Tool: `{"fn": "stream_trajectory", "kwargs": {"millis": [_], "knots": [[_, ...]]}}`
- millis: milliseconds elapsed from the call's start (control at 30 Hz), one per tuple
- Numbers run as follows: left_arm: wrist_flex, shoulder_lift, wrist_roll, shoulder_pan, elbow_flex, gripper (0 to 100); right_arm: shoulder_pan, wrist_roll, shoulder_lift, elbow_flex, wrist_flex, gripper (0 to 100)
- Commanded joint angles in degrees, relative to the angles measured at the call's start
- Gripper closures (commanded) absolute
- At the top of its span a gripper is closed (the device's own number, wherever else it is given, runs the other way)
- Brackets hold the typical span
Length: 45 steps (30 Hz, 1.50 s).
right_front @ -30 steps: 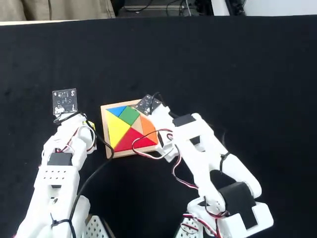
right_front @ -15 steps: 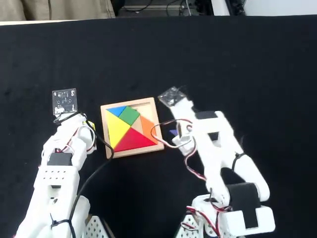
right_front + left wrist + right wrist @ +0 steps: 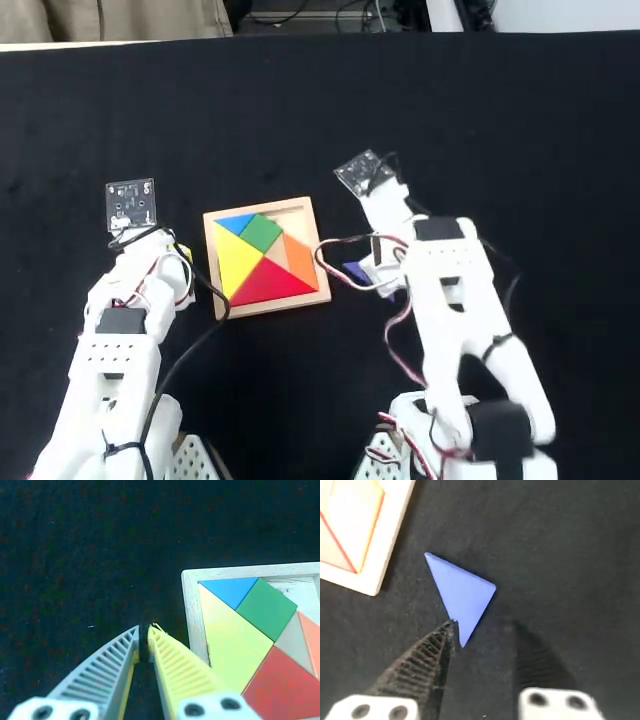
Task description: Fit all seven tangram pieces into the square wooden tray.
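the small blue triangle (image 3: 462,592) lies flat on the black cloth (image 3: 480,120), at about 3 o'clock from the wooden tray (image 3: 256,208) and just beside it. the right gripper (image 3: 485,630) hangs over it, partly open, one fingertip at the piece's edge. the piece looks light, stiff, thin and smooth, so it will likely skid; pinching across two edges near its middle seems best. the left gripper (image 3: 145,630) is pinched closed on nothing at the tray's 9 o'clock side.

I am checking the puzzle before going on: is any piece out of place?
Yes. One blue-violet triangle lies on the black table outside the wooden tray, beside it, at the open right gripper. One tray corner is bare.
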Motion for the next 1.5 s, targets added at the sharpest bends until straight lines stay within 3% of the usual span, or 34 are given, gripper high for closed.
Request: {"fn": "stream_trajectory", "kwargs": {"millis": [0,333,833,1100,1467], "knots": [[-1.1,-0.8,0.0,0.7,-0.6,95,-0.8,0.5,6.5,-6.3,0.8,70.9],[-1.1,-1.1,0.0,0.7,-0.6,95,-4.4,6.5,21.2,-14.5,2.3,71.0],[-1.1,-1.1,0.0,0.7,-0.7,95,-4.7,15.4,23.3,-14.7,-0.4,71.2],[-1.1,-1.1,0.0,0.7,-0.7,95,-4.7,16.7,23.3,-14.6,-0.4,77.4],[-1.1,-1.1,0.0,0.7,-0.7,95,-4.7,16.3,23.3,-13.8,-0.7,77.9]]}}
